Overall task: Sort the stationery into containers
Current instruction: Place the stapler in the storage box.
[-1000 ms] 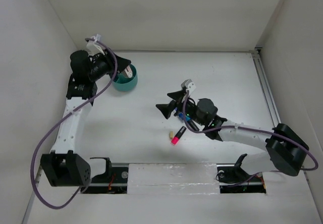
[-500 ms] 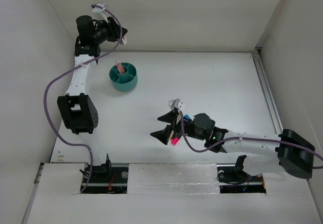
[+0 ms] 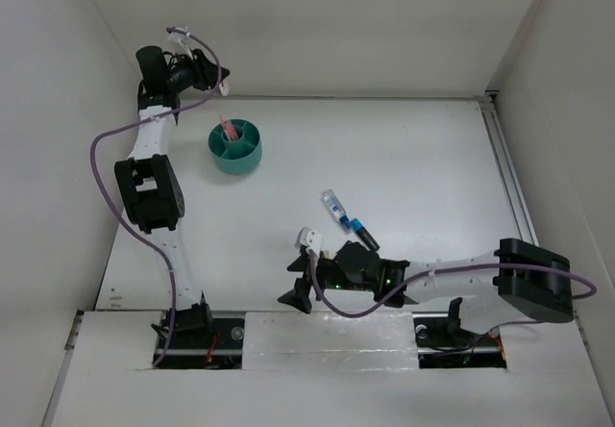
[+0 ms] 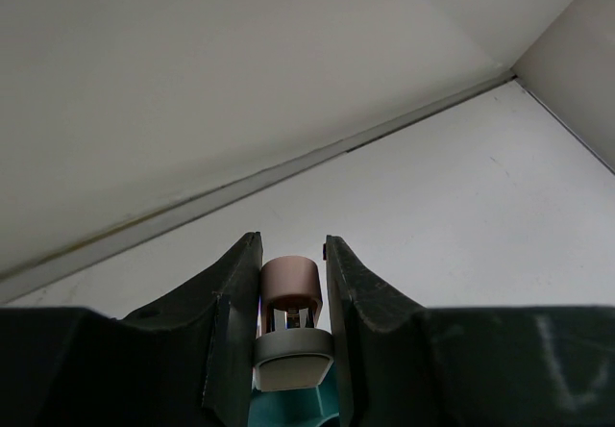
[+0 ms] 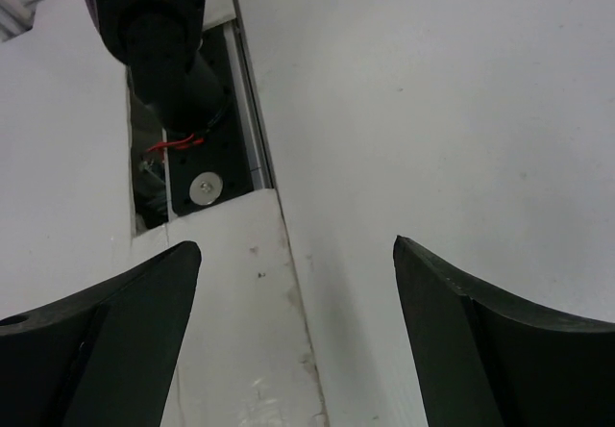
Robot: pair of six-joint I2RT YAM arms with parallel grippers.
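While left pincer (image 4: pixel 293 242) pinches small pink-grey piece (image 4: pixel 291 290), right pincer (image 5: pixel 296 249) spread wide over table (image 5: pixel 461 81)

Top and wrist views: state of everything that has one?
left gripper: shut on small brown-and-grey item, up in the air
right gripper: open, empty
teal tub: upright, pink pens standing in it
blue-black marker: lying flat, outside tub
clear-blue tube: lying flat by marker, outside tub
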